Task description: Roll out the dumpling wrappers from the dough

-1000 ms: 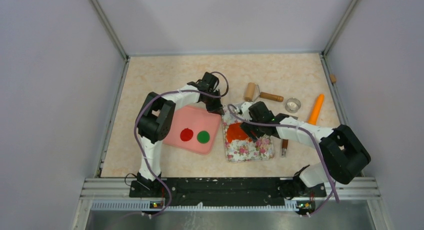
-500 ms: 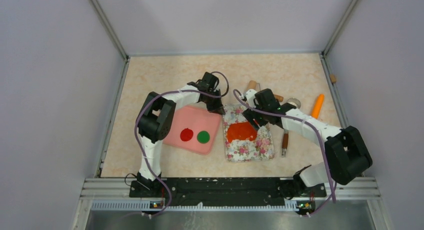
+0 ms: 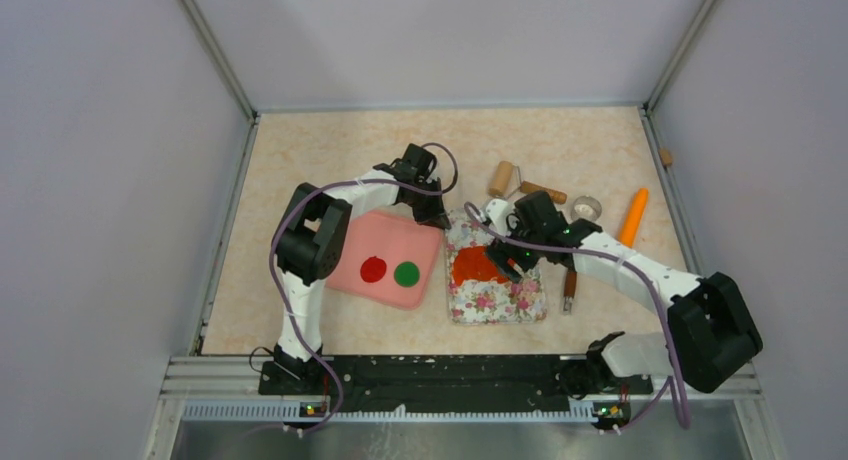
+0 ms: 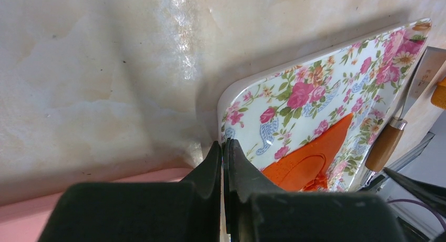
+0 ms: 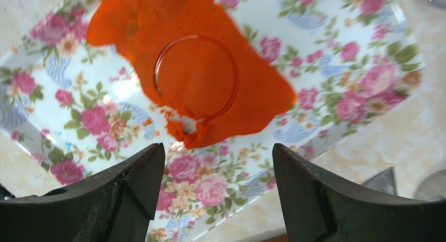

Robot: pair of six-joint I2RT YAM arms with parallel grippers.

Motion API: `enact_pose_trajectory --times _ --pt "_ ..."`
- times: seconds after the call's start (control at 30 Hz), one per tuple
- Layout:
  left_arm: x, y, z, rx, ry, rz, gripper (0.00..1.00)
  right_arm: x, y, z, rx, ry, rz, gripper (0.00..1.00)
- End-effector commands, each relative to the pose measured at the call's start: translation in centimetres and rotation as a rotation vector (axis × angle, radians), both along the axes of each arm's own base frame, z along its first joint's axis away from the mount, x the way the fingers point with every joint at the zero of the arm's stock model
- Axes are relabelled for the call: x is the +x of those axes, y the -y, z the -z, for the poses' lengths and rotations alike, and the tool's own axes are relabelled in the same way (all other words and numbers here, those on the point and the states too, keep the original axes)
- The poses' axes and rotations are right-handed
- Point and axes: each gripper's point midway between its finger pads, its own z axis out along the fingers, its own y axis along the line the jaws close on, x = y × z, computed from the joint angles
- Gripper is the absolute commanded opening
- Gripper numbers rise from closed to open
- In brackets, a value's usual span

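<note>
Your right pincer (image 5: 216, 150): jaws wide apart, empty, over the flat orange-red clay dough (image 5: 252, 100), ring-scored, on the flowered rectangular board (image 5: 336, 52). Your left pincer (image 4: 223, 150): closed at that board's corner. Round red clay wrapper (image 3: 373, 269), round green clay wrapper (image 3: 406, 273): on the pink mat (image 3: 350, 245).

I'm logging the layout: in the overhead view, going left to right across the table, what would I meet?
red disc → green disc → orange-red dough → metal ring cutter → orange carrot-shaped stick
</note>
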Motion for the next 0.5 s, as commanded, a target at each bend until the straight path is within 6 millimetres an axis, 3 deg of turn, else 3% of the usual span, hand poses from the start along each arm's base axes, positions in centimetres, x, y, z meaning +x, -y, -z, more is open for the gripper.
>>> enact_pose_trajectory --times 0.0,0.23,0.47 --pt "-1.2 -1.5 3.6 0.083 -0.050 0.013 0.00 -1.3 -0.2 1.1 -0.024 0.020 -0.059 0.74" --pt "-1.1 -1.5 3.4 0.081 -0.044 0.015 0.00 -1.5 -2.3 2.3 -0.058 0.020 -0.075 0.77" --pt "-0.9 -1.3 3.3 0.073 -0.039 0.013 0.00 -0.7 -0.7 4.2 -0.194 0.063 -0.067 0.77"
